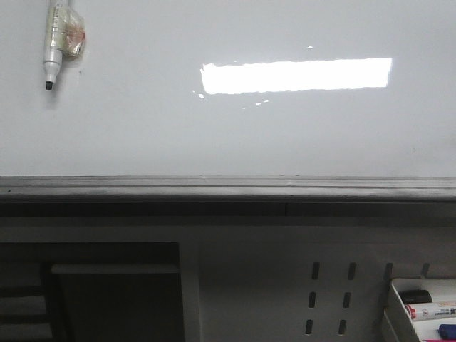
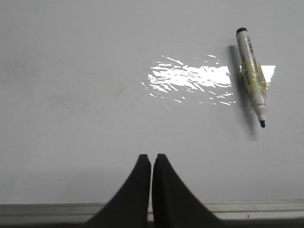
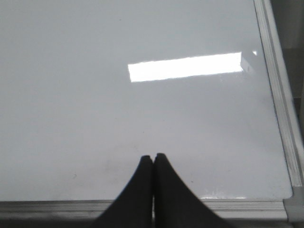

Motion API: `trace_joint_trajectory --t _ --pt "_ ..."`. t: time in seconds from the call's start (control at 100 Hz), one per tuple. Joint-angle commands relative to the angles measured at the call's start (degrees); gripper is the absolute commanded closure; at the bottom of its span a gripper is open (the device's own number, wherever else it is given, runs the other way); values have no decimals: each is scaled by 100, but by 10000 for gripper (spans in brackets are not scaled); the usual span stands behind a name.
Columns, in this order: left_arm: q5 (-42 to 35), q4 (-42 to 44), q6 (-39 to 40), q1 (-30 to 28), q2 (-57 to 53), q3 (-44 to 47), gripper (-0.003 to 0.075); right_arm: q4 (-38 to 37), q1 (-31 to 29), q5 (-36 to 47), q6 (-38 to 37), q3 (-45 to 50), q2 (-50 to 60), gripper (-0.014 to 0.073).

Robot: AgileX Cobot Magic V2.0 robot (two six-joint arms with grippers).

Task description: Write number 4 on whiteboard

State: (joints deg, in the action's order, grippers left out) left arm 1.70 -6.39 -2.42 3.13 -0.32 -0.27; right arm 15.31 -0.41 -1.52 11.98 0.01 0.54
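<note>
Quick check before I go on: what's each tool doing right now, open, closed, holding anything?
Left tool: closed, holding nothing; the marker lies apart on the whiteboard.
Right tool: closed, holding nothing.

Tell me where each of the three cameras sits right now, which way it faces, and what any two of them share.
Front view: faces forward at the whiteboard above its grey rail; no arm shows.
Left wrist view: sits on the left arm, looking over the closed left gripper at the board and a taped marker.
Right wrist view: sits on the right arm, looking over the closed right gripper at the board's corner frame.
Shared: the front and left wrist views both show the marker; no 4 is visible.
</note>
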Motion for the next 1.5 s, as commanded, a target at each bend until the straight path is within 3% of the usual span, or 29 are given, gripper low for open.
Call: trace_joint_trajectory --t 0.0,0.17,0.53,0.86,1.38,1.43,1.49 --pt "-502 -262 51 -15 -153 -297 741 310 -25 428 3 -433 115 658" --pt "-170 -300 51 -15 4 -1134 741 289 -25 -368 15 -1378 -84 658" --pt "2117 -55 -2 -15 1370 -2781 741 -79 -25 -2040 16 -2945 -1819 658" --pt "2075 -109 -2 -15 1760 -2808 741 -79 -25 -2254 16 -2982 -2676 658" --pt "2064 -95 -2 -15 1760 -2808 739 -81 -25 -2281 16 -2978 -2725 657" --pt "2064 -87 -2 -15 1760 -2808 720 -81 -25 -2260 16 -2978 -2725 650" --pt "2064 0 -2 -15 1760 -2808 636 -81 -25 -2246 16 -2978 -2725 601"
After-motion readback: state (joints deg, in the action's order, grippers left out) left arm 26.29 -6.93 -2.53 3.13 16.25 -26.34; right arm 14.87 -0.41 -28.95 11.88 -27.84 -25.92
